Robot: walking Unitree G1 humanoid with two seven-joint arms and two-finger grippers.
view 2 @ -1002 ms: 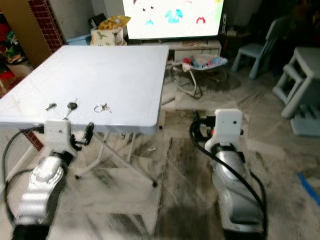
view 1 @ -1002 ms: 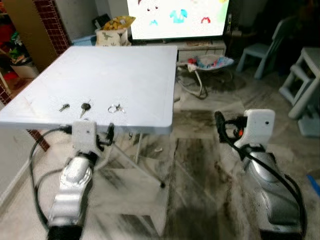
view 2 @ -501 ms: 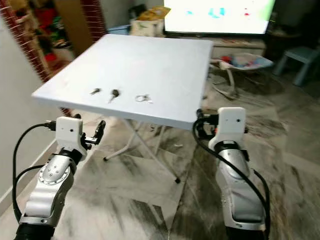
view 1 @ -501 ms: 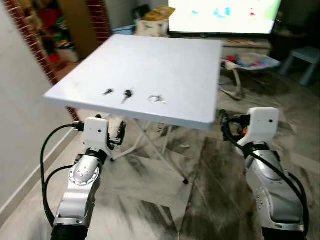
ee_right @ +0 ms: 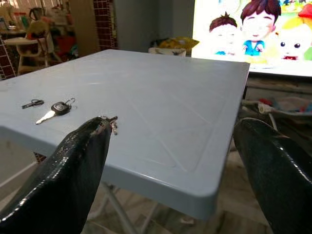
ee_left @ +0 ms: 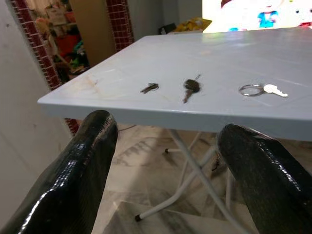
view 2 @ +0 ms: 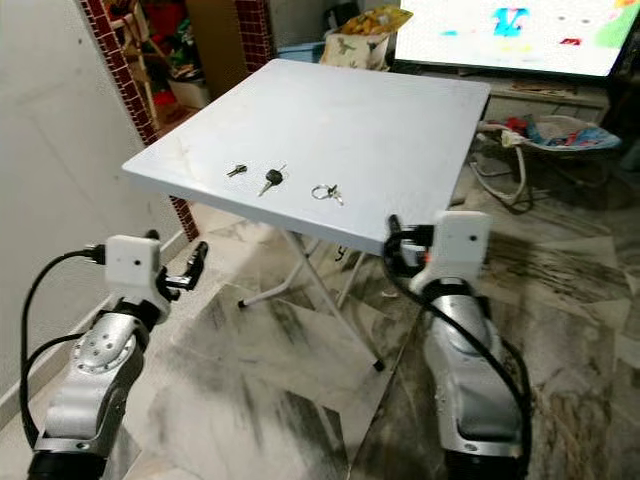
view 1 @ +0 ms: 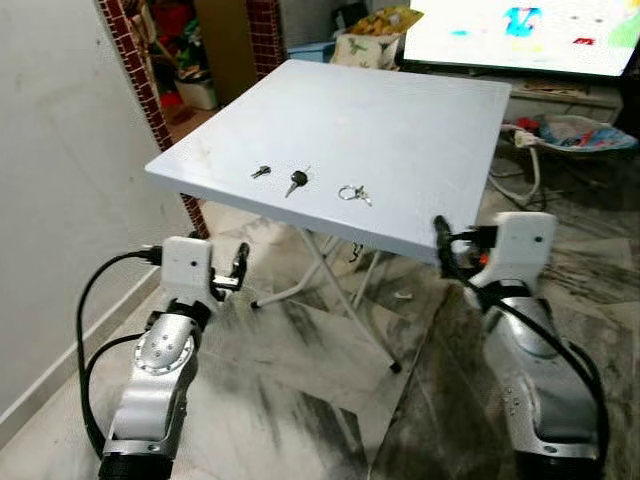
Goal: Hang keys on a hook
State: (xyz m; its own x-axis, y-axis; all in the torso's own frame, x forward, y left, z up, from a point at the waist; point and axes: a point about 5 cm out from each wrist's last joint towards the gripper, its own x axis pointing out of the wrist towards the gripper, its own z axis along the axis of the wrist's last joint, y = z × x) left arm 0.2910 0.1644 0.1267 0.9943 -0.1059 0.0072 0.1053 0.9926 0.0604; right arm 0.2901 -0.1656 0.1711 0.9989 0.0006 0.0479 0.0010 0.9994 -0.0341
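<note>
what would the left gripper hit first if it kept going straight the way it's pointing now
Probably the near edge of the white table. The open left gripper points at or just under that edge, so it might pass beneath toward the table legs; depth is unclear. The keys lie higher, on top.

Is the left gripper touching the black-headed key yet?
Apart. In the left wrist view the open fingers sit below and short of the table edge, while the black-headed key lies up on the tabletop.

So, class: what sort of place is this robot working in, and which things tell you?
Most likely a family living room: a television showing a cartoon, a white folding table with keys on it, and a baby bouncer on the marble-look floor.
</note>
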